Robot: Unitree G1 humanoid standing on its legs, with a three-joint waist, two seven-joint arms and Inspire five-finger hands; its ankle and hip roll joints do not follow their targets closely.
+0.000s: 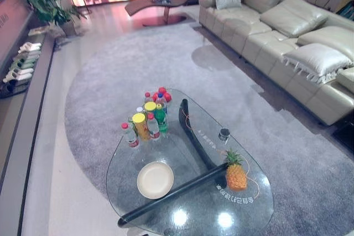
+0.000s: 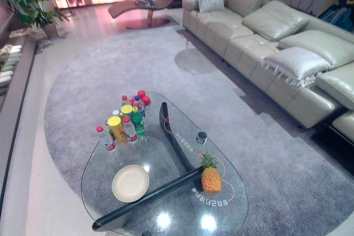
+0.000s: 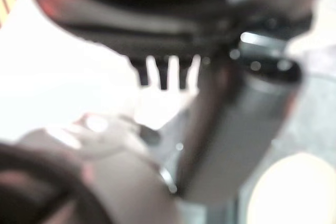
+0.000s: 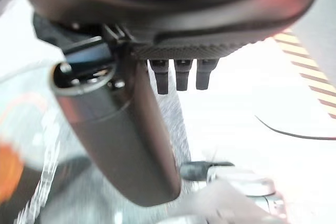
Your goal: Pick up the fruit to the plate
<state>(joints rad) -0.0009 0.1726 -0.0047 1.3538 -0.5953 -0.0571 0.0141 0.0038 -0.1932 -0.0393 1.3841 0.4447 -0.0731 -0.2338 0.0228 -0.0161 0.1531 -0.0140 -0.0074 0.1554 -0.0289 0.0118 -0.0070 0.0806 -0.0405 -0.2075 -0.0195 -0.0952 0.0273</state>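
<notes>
The head views look down on a glass table (image 1: 243, 214) standing on a grey rug (image 1: 110, 87), with a pale sofa (image 1: 287, 37) beyond the table's right side. On the table the pineapple (image 1: 236, 174) lies on its side near the right edge, its long axis along the table top, its green crown pointing toward the far end of the table. The plate (image 1: 155, 179) lies flat to the left of the pineapple, well apart from it, with the table's dark base bar showing through the glass between them. Further from the pineapple, toward the far left part of the table, stands a cluster of bottles (image 1: 145, 122) with red, yellow and white caps, and a small dark cup (image 1: 223, 134) sits beyond the pineapple, near the right edge. The wrist views give what the head views leave out: the left robot hand (image 3: 231, 124) shows its fingers hanging straight and relaxed, holding nothing, with a pale round shape that looks like the plate (image 3: 294, 190) past it. The right robot hand (image 4: 121, 135) also hangs with its fingers straight and empty; a blurred orange patch at the edge of that view may be the pineapple, though I cannot tell for sure.
</notes>
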